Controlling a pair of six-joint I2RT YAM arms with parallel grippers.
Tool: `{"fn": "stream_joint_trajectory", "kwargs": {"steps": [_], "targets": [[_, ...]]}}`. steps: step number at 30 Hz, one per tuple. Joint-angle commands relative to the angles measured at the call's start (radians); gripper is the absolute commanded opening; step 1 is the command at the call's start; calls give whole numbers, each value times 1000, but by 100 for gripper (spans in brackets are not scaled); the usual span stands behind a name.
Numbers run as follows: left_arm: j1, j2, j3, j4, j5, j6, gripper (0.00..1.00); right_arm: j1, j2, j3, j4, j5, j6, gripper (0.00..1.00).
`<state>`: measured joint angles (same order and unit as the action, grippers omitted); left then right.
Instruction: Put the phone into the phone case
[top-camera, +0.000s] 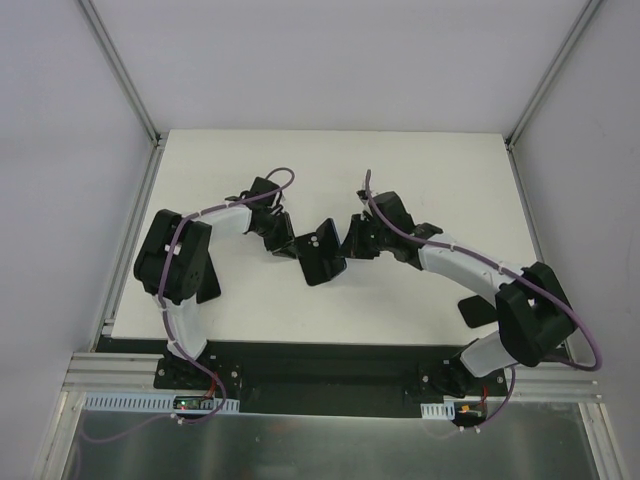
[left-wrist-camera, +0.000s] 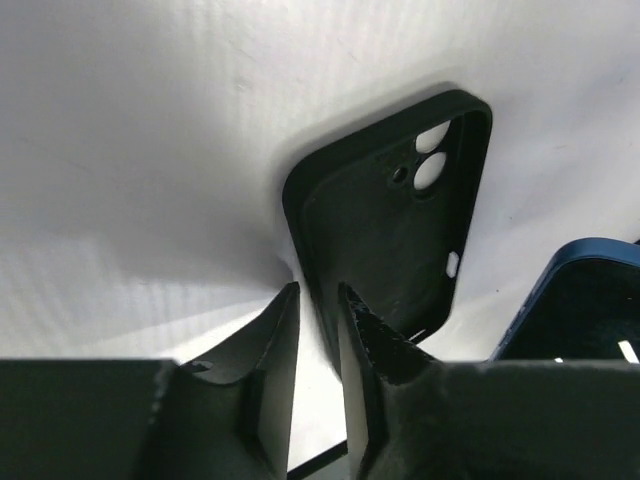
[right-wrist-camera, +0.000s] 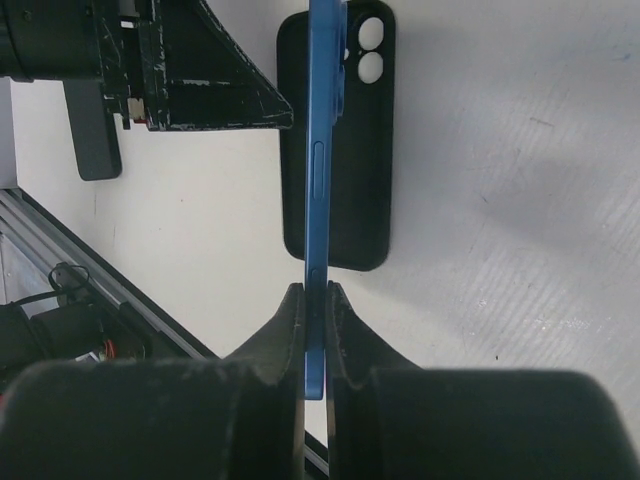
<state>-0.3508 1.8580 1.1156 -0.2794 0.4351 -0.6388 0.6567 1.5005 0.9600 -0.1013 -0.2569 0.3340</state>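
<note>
Status: the phone isn't in yet.

The phone case (left-wrist-camera: 380, 240) lies flat on the table (top-camera: 250, 170), open side up. Its camera cutouts point to the upper right of the left wrist view. In the top view it sits mid-frame, between the two arms.

The right gripper (right-wrist-camera: 315, 290) is clamped tight on one end of the phone (right-wrist-camera: 325, 150) and holds it edge-on, blue side rail to the camera. In the right wrist view the phone runs up centre frame over the case, roughly along its long axis. No part of it looks seated.

The left gripper (left-wrist-camera: 315, 295) has its fingers only a narrow slot apart, straddling the case's near rim at lower centre of frame. I can't tell whether the pads bite the wall or just bracket it.

Done: phone in hand and positioned over the case.

Left, my read: pin the case, roll the phone flat with the blue back down, match the camera corner, press in.
</note>
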Motion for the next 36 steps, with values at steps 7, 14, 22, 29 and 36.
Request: {"fn": "stream_joint_trajectory", "kwargs": {"steps": [7, 14, 22, 29, 36], "targets": [[-109, -29, -31, 2, -10, -5, 0, -12, -157, -101, 18, -4, 17, 2], [-174, -98, -89, -4, -12, -99, 1, -16, -223, -152, 26, -4, 11, 2], [-180, -201, -148, -9, -25, -170, 43, -11, -238, -222, 87, 7, 108, 2], [-180, -220, -178, -24, -91, -157, 4, 14, -180, -256, 193, -16, 178, 2], [-204, -177, -206, -18, -101, -157, 0, 73, -135, -256, 218, 41, 233, 2]]}}
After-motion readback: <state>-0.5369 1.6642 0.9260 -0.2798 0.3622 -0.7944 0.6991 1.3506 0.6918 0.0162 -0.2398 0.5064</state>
